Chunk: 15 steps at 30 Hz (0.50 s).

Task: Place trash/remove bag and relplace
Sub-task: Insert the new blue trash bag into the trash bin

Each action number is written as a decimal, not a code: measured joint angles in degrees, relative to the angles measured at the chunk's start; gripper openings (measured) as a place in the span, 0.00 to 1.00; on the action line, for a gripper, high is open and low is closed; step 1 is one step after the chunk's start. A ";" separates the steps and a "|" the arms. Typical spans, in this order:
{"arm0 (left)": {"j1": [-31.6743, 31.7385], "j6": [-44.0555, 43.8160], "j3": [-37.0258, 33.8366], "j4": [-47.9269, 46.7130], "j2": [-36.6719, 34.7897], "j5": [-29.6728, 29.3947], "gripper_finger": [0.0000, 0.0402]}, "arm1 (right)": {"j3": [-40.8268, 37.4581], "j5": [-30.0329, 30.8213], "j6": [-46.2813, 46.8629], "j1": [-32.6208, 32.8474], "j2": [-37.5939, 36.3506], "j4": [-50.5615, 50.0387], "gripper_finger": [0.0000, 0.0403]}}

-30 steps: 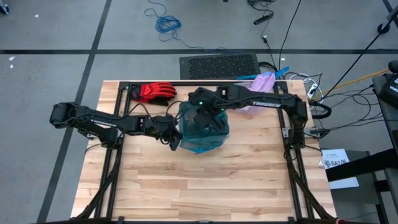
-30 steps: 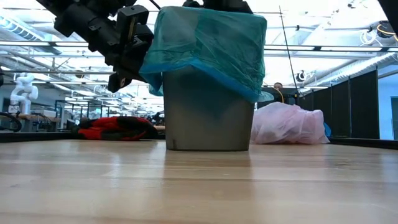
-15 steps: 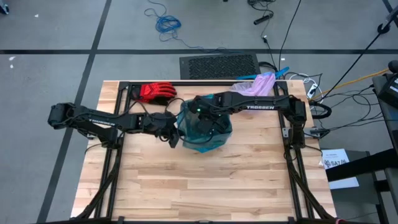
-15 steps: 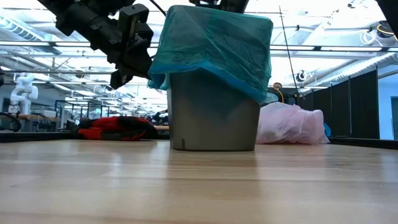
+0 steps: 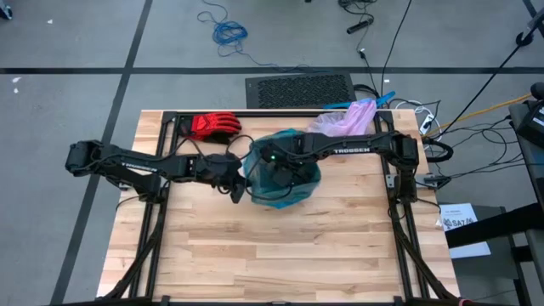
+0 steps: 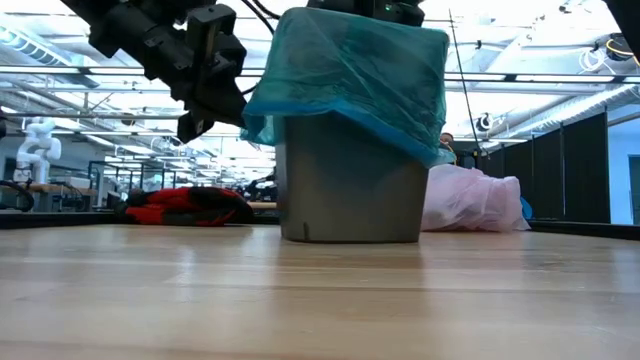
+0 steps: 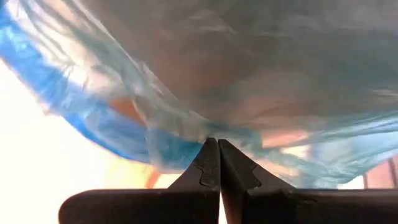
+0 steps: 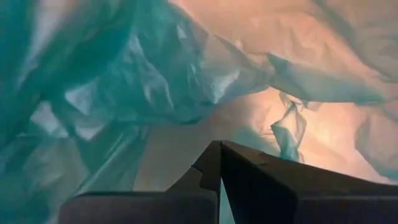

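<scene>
Standing near the middle of the desk, toward its far edge: one grey bin (image 6: 350, 195), lined with a teal-green plastic bag (image 5: 285, 174) whose rim is folded down over the bin's outside.

Left gripper (image 5: 237, 189): at the bin's left side, just beside the bag's hanging hem. Fingers (image 7: 210, 163) pressed together at the tips in the left wrist view, with the teal film lying right at them; a fold may be pinched there, though the grip itself is not clear.

Right gripper (image 8: 219, 163): reached down into the bin's mouth from the right side, inside the teal liner. Fingers closed tip to tip; crumpled teal plastic all round them, none plainly held between them.

Pale lilac-pink bag (image 5: 347, 117): off the bin, lying bunched near the far right corner of the desk, well apart from both grippers. In the low view it sits behind and to the right of the bin (image 6: 470, 200).

Red glove (image 5: 211, 126): near the far left corner, apart from the bin.

Desk (image 5: 280, 246): light wood, bare along the near edge.
</scene>
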 joint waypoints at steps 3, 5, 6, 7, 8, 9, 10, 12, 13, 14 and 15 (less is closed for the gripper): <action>-0.07 -1.11 0.00 0.39 -2.15 3.09 0.00 | -0.67 -0.25 1.59 0.00 0.00 0.06 0.00; -0.21 -1.57 0.00 0.28 -4.44 4.46 0.00 | -0.71 -1.40 2.11 0.00 0.00 0.16 0.00; -0.37 -1.60 0.02 0.25 -5.68 4.72 0.00 | -0.71 -1.47 2.13 0.00 0.00 0.52 0.00; -0.54 -1.78 0.01 0.34 -7.07 4.70 0.00 | -0.71 -1.50 2.13 0.00 0.00 0.81 0.00; -0.55 -1.86 0.02 0.13 -8.55 4.12 0.00 | -0.71 -1.48 2.13 0.00 0.00 0.91 0.00; -0.55 -1.90 0.02 -0.32 -10.04 2.85 0.00 | -0.71 -1.50 2.13 0.02 0.00 0.99 0.00; -0.51 -1.73 0.02 -0.70 -11.39 0.76 0.00 | -0.71 -1.51 2.13 0.04 0.00 1.15 0.00; 0.21 -1.51 0.07 -2.18 -13.22 -4.97 0.00 | -0.71 -1.85 2.26 0.04 0.00 1.47 0.00; 0.79 -1.53 0.07 -3.11 -13.42 -7.56 0.00 | -0.71 -2.43 2.46 0.04 0.00 1.49 0.00; 1.57 -1.53 0.07 -4.18 -13.42 -9.09 0.00 | -0.71 -2.81 2.78 0.04 0.00 1.53 0.00; 2.48 -1.53 0.07 -5.31 -13.35 -9.36 0.00 | -0.71 -2.90 2.84 0.06 0.00 1.65 0.00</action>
